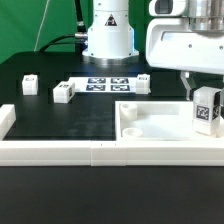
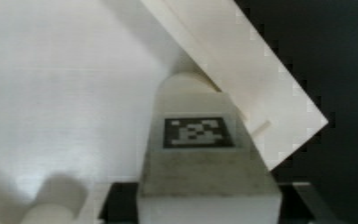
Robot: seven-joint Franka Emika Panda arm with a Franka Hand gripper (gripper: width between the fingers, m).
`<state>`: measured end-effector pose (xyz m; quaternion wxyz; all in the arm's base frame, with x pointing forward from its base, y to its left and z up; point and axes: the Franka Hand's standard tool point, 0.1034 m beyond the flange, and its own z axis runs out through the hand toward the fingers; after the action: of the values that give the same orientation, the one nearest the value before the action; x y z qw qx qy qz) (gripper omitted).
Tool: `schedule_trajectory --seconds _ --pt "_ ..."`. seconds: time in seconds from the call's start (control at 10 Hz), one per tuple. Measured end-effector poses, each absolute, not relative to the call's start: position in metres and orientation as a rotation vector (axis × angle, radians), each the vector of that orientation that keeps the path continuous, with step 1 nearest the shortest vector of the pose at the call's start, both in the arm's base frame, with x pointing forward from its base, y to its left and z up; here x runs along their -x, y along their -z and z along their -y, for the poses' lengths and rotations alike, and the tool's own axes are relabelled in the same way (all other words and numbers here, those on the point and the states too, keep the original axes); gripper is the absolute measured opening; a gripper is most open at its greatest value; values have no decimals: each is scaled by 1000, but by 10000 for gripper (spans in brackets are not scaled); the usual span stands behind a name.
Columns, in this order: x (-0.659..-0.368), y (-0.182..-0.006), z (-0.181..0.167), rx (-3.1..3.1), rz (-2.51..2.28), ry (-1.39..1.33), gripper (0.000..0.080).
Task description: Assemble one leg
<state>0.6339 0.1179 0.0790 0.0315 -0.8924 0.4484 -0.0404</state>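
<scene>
We see the gripper (image 1: 202, 97) pinching the leg (image 1: 207, 110), it seems, over the tray (image 1: 150, 128). The leg's face shows a checkered tag (image 2: 197, 131).

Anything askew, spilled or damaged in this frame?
Nothing stands out. The gripper holds the leg roughly upright at the corner of the tray on the exterior view's right. Three other legs sit loose around the marker board. No damage or spill shows.
</scene>
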Motion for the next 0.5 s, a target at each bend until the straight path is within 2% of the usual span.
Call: schedule_trajectory --seconds 0.4,0.5 --pt "-633 -79 -118 2464 -1823 100 292" --pt "-633 -78 -118 2491 -1788 102 365"
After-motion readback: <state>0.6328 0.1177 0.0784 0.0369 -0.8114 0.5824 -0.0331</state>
